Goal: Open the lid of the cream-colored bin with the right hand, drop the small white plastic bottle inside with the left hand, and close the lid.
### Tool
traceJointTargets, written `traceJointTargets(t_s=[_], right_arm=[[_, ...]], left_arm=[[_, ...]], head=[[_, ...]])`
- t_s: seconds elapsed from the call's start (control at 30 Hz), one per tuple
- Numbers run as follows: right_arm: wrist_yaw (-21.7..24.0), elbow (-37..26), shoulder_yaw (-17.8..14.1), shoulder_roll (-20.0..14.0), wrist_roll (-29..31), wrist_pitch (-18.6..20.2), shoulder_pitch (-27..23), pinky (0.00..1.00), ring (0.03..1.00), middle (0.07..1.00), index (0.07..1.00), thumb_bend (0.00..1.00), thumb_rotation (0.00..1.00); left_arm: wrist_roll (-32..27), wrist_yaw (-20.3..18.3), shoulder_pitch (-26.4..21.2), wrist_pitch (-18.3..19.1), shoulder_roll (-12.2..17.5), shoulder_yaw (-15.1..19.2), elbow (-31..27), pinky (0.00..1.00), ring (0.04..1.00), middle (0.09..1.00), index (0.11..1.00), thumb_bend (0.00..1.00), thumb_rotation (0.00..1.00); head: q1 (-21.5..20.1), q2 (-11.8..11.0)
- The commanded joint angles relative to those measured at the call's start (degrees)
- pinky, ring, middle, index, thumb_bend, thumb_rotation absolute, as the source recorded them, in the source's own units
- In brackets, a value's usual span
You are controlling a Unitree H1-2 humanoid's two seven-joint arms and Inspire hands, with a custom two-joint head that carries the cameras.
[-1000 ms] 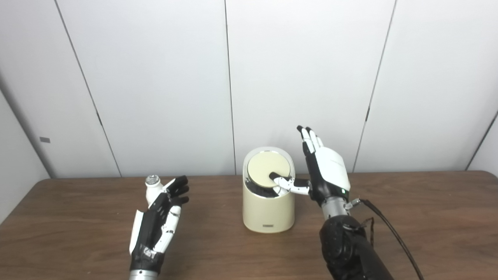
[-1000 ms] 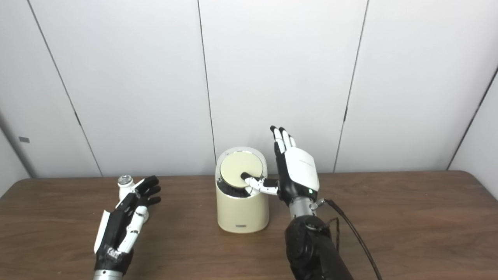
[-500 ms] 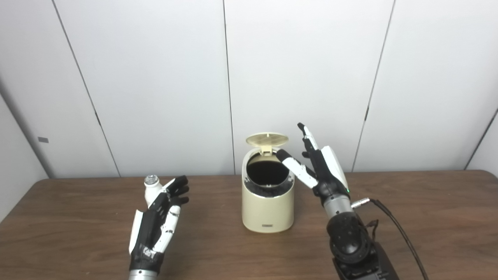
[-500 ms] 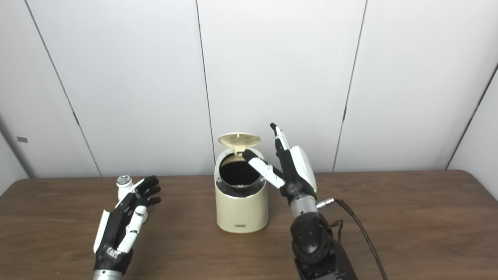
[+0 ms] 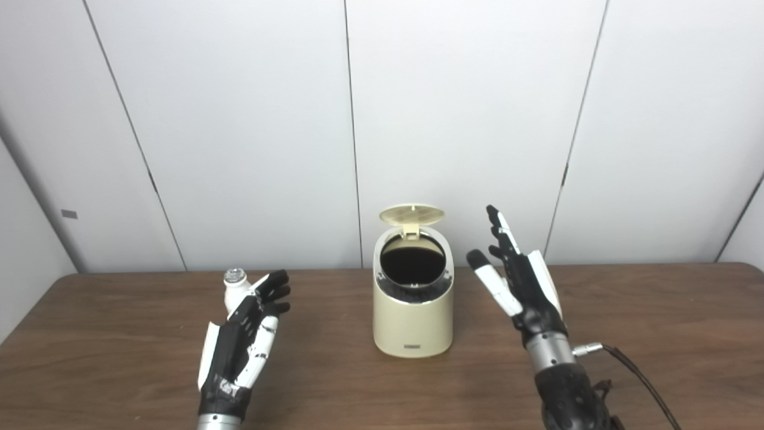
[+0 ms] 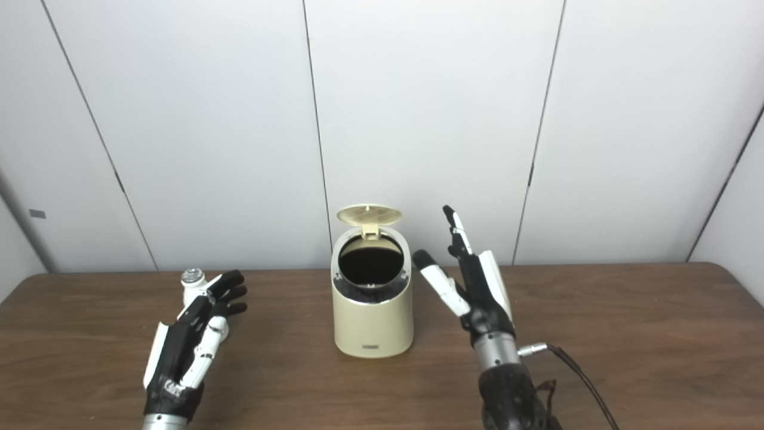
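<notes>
The cream-colored bin (image 5: 413, 310) stands upright in the middle of the tabletop (image 5: 656, 334), and its lid (image 5: 412, 214) now stands raised at the back rim, showing the dark round opening. One second ago that lid lay shut, with the thumb of the right robot hand (image 5: 520, 280) pressed on it; half a second ago the lid was already up and the thumb hung over the bin's right rim. Now the right robot hand has pulled back to the right and toward the robot, clear of the bin and touching nothing, fingers spread and pointing up, holding nothing.

The left robot hand (image 5: 242, 340) has not moved across the frames. It hovers well above the tabletop at the left, fingers apart and empty, palm turned right, toward the bin's side. The small white plastic bottle (image 5: 234, 286) stands upright just beyond its fingertips, well apart from the bin, in the same spot as before.
</notes>
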Motion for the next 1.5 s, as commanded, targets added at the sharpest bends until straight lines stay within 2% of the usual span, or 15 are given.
traceJointTargets(t_s=[0.0, 0.03, 0.1, 0.23, 0.47, 0.57, 0.6, 0.63, 0.67, 0.7, 0.83, 0.97, 1.03, 1.23, 1.47], right_arm=[[-2.36, -0.7, -1.26, 0.59, 3.12, -10.58, 0.46, 0.76, 0.873, 0.897, 0.891, 0.32, 0.79], [-3.11, -0.04, -1.52, 0.79, 3.35, -13.17, 1.27, 0.73, 0.849, 0.873, 0.863, 0.25, 0.7], [-4.25, 1.16, -1.81, 1.11, 3.3, -17.25, 2.9, 0.71, 0.82, 0.844, 0.827, 0.19, 0.61], [-5.37, 2.97, -2.16, 1.1, 3.14, -22.12, 5.41, 0.69, 0.801, 0.825, 0.8, 0.17, 0.6], [-4.73, 4.32, -2.99, 0.78, 5.03, -23.5, 7.03, 0.7, 0.811, 0.832, 0.808, 0.21, 0.63], [-4.39, 4.2, -3.28, 0.4, 5.39, -23.4, 7.45, 0.7, 0.814, 0.834, 0.812, 0.21, 0.65], [-4.31, 4.21, -3.42, 0.16, 5.36, -23.3, 7.66, 0.71, 0.819, 0.84, 0.818, 0.22, 0.66], [-4.26, 4.22, -3.51, 0.01, 5.32, -23.23, 7.81, 0.72, 0.821, 0.842, 0.821, 0.23, 0.68], [-4.2, 4.11, -3.59, -0.19, 5.19, -23.09, 8.01, 0.72, 0.822, 0.844, 0.822, 0.24, 0.69], [-4.1, 3.96, -3.64, -0.38, 5.08, -22.98, 8.16, 0.72, 0.823, 0.844, 0.823, 0.24, 0.71], [-4.04, 4.04, -3.76, -1.04, 4.49, -22.93, 8.34, 0.72, 0.822, 0.841, 0.82, 0.26, 0.73], [-4.16, 4.93, -3.94, -1.51, 4.29, -23.95, 8.05, 0.71, 0.816, 0.836, 0.809, 0.26, 0.7], [-4.21, 5.47, -4.02, -1.69, 4.28, -24.31, 7.85, 0.71, 0.812, 0.833, 0.807, 0.28, 0.72], [-4.2, 6.94, -4.37, -2.48, 4.09, -25.24, 7.61, 0.72, 0.823, 0.841, 0.819, 0.29, 0.77], [-3.61, 7.84, -4.48, -3.3, 5.12, -26.45, 7.36, 0.73, 0.831, 0.848, 0.818, 0.27, 0.74]], left_arm=[[0.69, 0.34, -2.26, -1.6, 0.46, -0.06, -1.49, 0.76, 0.829, 0.849, 0.835, 0.19, 0.62], [0.59, 0.29, -2.29, -1.56, 0.37, -0.11, -1.47, 0.76, 0.829, 0.848, 0.834, 0.2, 0.62], [0.53, 0.24, -2.4, -1.78, 0.26, -0.23, -1.23, 0.76, 0.83, 0.849, 0.832, 0.2, 0.63], [0.7, 0.27, -2.34, -2.04, 0.09, -0.5, -1.25, 0.75, 0.825, 0.843, 0.829, 0.19, 0.62], [1.1, 0.49, -1.9, -1.27, -0.06, -0.6, -3.69, 0.73, 0.813, 0.834, 0.82, 0.2, 0.58], [9.78, 4.26, -1.57, -0.21, -0.9, -0.11, -7.71, 0.69, 0.785, 0.815, 0.806, 0.24, 0.51], [12.83, 5.88, -1.45, -0.62, -1.49, 0.19, -9.29, 0.63, 0.743, 0.781, 0.768, 0.36, 0.37], [14.64, 6.96, -1.37, -0.92, -1.89, 0.34, -10.28, 0.6, 0.73, 0.769, 0.751, 0.46, 0.29], [15.61, 7.72, -1.09, -0.97, -2.46, 0.45, -11.9, 0.59, 0.723, 0.762, 0.743, 0.52, 0.24], [15.62, 8.02, -0.69, -0.99, -2.98, 0.45, -13.59, 0.6, 0.729, 0.762, 0.744, 0.63, 0.23], [15.76, 8.73, 0.84, -3.24, -3.6, 0.6, -19.92, 0.62, 0.733, 0.76, 0.744, 0.79, 0.25], [15.17, 9.43, 2.13, -3.61, -3.68, 1.81, -24.54, 0.64, 0.753, 0.781, 0.76, 0.8, 0.27], [15.35, 10.79, 2.42, -3.99, -3.32, 4.07, -25.79, 0.71, 0.795, 0.828, 0.807, 0.78, 0.26], [19.31, 15.89, 2.3, -4.26, -3.42, 10.76, -25.03, 0.75, 0.86, 0.884, 0.856, 0.79, 0.37], [19.36, 18.4, 3.35, -2.26, -3.81, 13.13, -23.65, 0.92, 0.972, 0.962, 0.932, 0.87, 0.39]], head=[[0.21, -0.2], [0.21, -0.23], [0.15, -0.34], [0.52, -0.43], [0.68, -0.25], [1.44, -0.07], [1.66, -0.08], [1.66, -0.08], [1.88, -0.01], [2.08, 0.19], [2.51, 0.69], [3.57, 0.82], [3.57, 0.82], [5.3, 0.54], [6.96, 0.31]])
